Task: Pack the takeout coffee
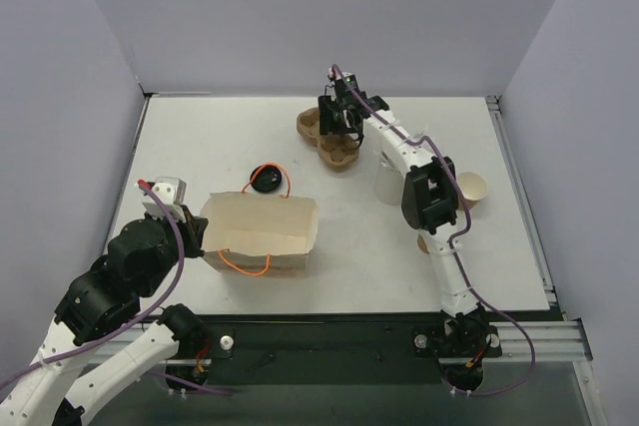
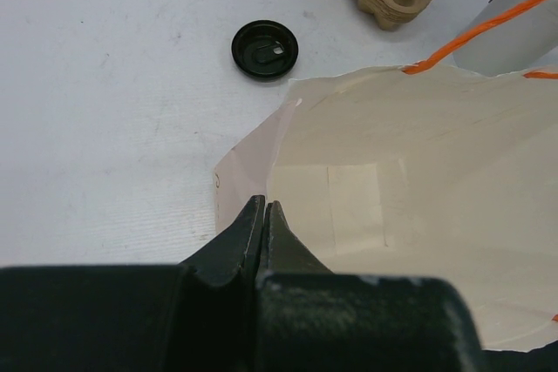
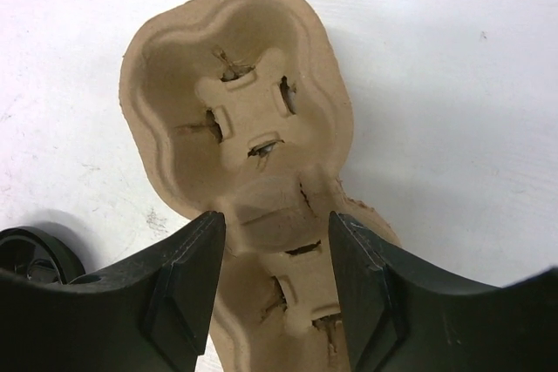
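Most likely slip: the right hand (image 3: 275, 226) straddles the narrow waist of the cup carrier (image 3: 235, 93), jaws half wide and gripping nothing. An off-centre squeeze could crush the pulp or tip it. Its forearm passes just beside the white cup (image 1: 385, 185) and near the takeout coffee (image 1: 472, 190), which stands upright at the right of the top view, well apart from the paper bag (image 1: 262, 226). A careless swing could topple either cup. The left hand (image 2: 264, 208), high at the left, is pinched tight on the bag's rim.
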You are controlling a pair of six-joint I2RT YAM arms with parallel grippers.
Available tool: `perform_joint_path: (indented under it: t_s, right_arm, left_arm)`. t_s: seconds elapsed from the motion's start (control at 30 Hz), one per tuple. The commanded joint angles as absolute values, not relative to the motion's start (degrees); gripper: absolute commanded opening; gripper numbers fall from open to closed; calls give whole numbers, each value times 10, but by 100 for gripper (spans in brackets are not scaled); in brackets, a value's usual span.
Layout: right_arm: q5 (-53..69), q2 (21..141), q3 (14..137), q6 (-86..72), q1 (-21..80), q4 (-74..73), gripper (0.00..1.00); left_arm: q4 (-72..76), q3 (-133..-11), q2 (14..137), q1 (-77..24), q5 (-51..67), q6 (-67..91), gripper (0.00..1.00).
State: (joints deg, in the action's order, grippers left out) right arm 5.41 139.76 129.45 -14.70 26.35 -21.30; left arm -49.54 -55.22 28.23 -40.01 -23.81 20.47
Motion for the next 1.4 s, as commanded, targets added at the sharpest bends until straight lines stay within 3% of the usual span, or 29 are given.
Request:
perform_joint_path:
  t_s: [0.0, 0.23, 0.47, 0.87, 1.27, 1.37]
  right_arm:
    - [49, 1416, 1313, -148, 272, -201, 51]
    - [37, 1423, 1303, -154, 272, -202, 50]
    - [33, 1423, 1301, -143, 272, -199, 40]
    - [5, 1391, 1287, -111, 274, -175, 29]
    - [2, 1341, 1274, -97, 273, -152, 27]
    - [17, 1344, 1263, -94, 272, -143, 34]
  left_arm:
    - [-486, -568, 279, -397, -248, 207, 0]
    - [-490, -575, 282, -397, -252, 201, 0]
    - [-495, -575, 277, -397, -253, 205, 0]
    - [-492, -577, 276, -397, -250, 202, 0]
    - [-451, -571, 292, -397, -225, 217, 0]
    - [-449, -572, 295, -397, -222, 214, 0]
